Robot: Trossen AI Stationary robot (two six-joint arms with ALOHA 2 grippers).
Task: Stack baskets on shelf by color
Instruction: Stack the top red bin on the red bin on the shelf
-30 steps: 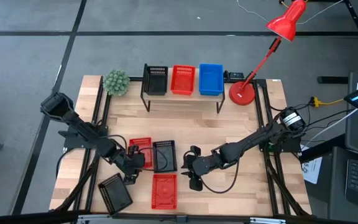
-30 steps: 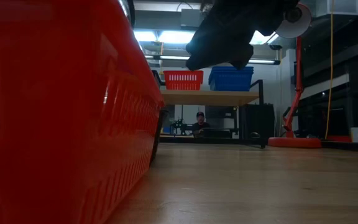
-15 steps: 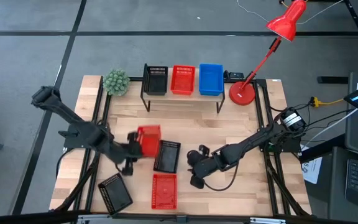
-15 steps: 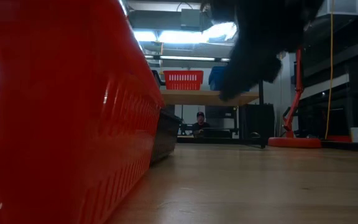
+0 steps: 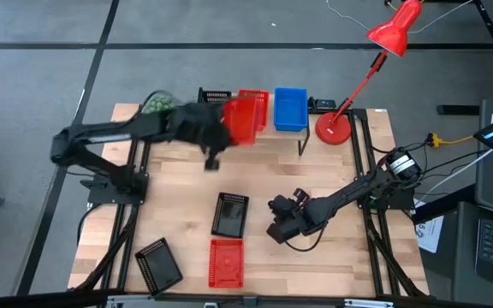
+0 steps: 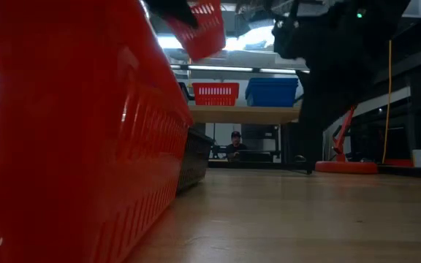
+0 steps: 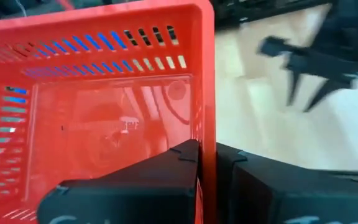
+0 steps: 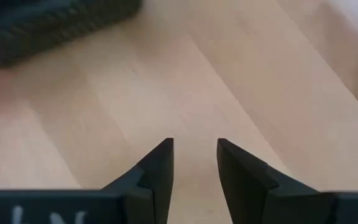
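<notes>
My left gripper (image 5: 219, 130) is shut on a red basket (image 5: 241, 118) and holds it in the air at the shelf's (image 5: 274, 133) front edge, overlapping the red basket (image 5: 255, 104) that stands there. A blue basket (image 5: 290, 109) and a black basket (image 5: 215, 97) also stand on the shelf. On the table lie a black basket (image 5: 230, 214), a red basket (image 5: 227, 262) and another black basket (image 5: 158, 267). My right gripper (image 5: 281, 224) hovers open over bare table, right of the middle black basket. My left gripper holds the red basket by one side wall (image 7: 206, 118), at its rim. One finger (image 7: 166, 165) is inside the basket and the other finger (image 7: 260, 174) is outside. The basket is lifted clear, tilted in the low view (image 6: 199, 25).
A red desk lamp (image 5: 334, 128) stands right of the shelf and a small green plant (image 5: 154, 104) left of it, partly behind my left arm. In the low view a red basket (image 6: 71, 131) fills the near left. Bare wood lies between shelf and table baskets.
My left gripper has lifted the red basket from beside the middle black basket and carried it up and toward the far edge, to the shelf. The black basket stays on the table. My right gripper has drifted a little toward the right.
</notes>
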